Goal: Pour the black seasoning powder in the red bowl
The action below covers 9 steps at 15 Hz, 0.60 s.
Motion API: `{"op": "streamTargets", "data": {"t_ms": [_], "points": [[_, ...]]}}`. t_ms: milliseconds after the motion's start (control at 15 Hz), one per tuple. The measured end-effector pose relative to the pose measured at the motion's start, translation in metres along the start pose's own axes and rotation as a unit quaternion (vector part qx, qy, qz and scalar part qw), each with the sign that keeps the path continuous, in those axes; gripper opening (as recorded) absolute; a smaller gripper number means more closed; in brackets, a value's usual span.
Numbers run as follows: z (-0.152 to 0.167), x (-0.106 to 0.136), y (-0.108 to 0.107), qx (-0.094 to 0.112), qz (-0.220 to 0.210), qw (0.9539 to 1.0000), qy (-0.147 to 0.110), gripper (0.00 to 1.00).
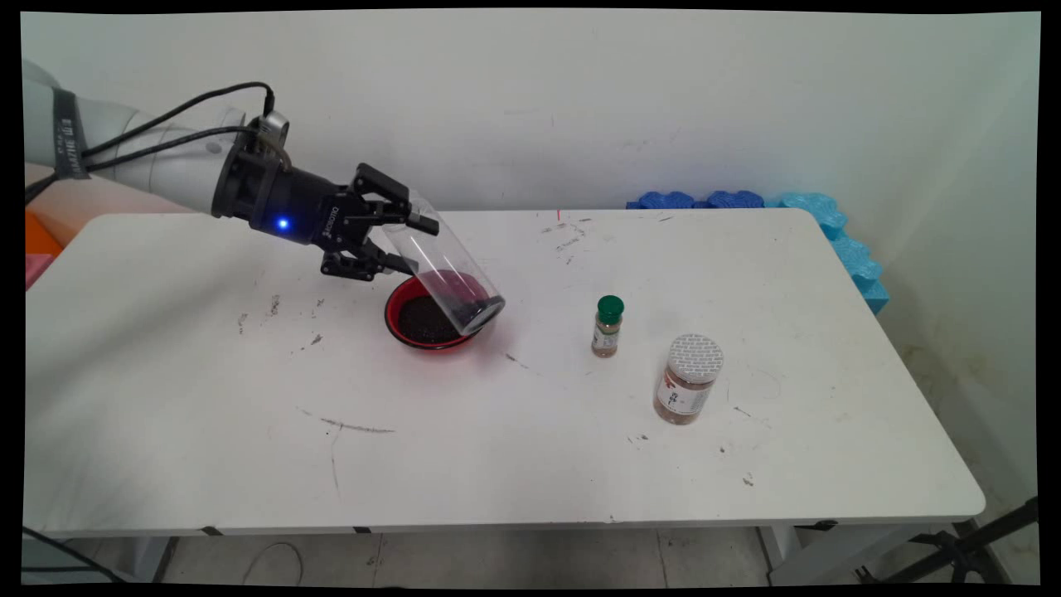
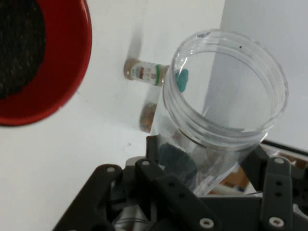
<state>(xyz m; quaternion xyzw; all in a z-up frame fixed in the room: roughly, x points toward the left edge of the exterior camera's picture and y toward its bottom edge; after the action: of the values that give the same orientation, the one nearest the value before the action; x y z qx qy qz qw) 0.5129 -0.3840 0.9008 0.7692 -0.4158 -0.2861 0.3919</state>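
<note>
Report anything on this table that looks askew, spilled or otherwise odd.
The clear plastic jar in the black two-finger gripper is tipped steeply, mouth up over the red bowl of dark grains, and holds some dark grains at its base. No grains show on the white table. The green-capped bottle and white-lidded jar stand upright.

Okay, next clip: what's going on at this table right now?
The arm's gripper is shut on a clear plastic jar and holds it tipped, mouth up, over a red bowl of dark grains. The hand view shows dark grains inside the jar. To the right on the white table stand a small green-capped bottle and a larger jar with a white lid, both upright and apart from the bowl. Blue foam pieces lie at the table's far right corner.
</note>
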Motion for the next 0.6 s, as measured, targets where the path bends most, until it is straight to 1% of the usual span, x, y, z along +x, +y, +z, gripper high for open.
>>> {"op": "streamTargets", "data": {"t_ms": [133, 200, 333, 467, 533, 600], "points": [[0.0002, 0.0, -0.0007, -0.004, -0.049, 0.9988, -0.001, 0.0], [0.0004, -0.0001, -0.0012, -0.006, -0.074, 0.9972, -0.001, 0.0], [0.0001, -0.001, -0.0016, -0.01, -0.129, 0.9916, -0.005, 0.0], [0.0001, -0.0019, -0.002, -0.012, -0.179, 0.9837, -0.006, 0.0], [0.0001, -0.002, -0.0026, -0.012, -0.196, 0.9805, -0.004, 0.0], [0.0, -0.0021, -0.003, -0.012, -0.206, 0.9785, -0.003, 0.0]]}}
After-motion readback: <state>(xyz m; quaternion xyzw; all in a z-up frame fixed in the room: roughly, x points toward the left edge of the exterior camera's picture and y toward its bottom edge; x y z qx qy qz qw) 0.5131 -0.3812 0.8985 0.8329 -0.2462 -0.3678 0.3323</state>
